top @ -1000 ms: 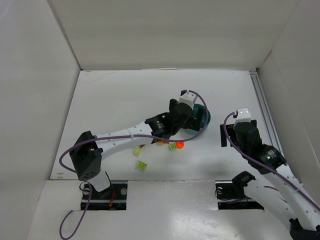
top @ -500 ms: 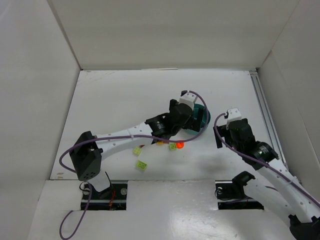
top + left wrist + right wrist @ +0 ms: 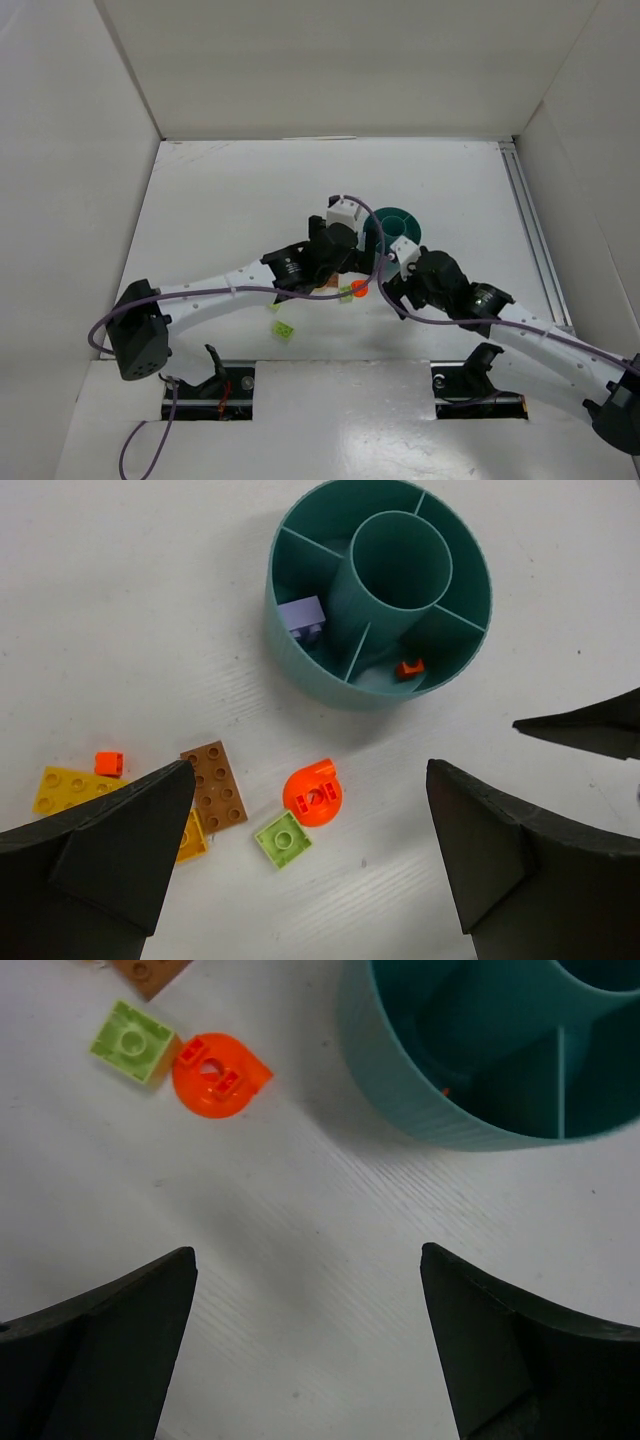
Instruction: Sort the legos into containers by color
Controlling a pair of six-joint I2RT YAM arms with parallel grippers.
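The teal bowl (image 3: 300, 670) stands on the white table, split into containers round a central cup. One container holds a purple lego (image 3: 303, 617), another a small orange lego (image 3: 409, 668). Loose on the table lie an orange round lego (image 3: 314, 796), a lime lego (image 3: 283, 838), a brown plate (image 3: 214, 784), a yellow plate (image 3: 62, 788) and a tiny orange brick (image 3: 108, 764). My left gripper (image 3: 310, 772) hangs open above the orange round lego. My right gripper (image 3: 307, 1255) is open over bare table, with the orange round lego (image 3: 215, 1075) and the bowl (image 3: 420, 1100) ahead.
Two more lime bricks (image 3: 284, 329) (image 3: 272, 307) lie nearer the left arm's base. White walls close in the table on three sides, and a metal rail (image 3: 530, 220) runs along its right edge. The two grippers (image 3: 340, 262) (image 3: 390, 285) hang close together beside the bowl (image 3: 398, 220).
My left gripper has drawn back from over the bowl toward the near left, uncovering it. My right arm has swung left, from the table's right side to just beside the bowl.
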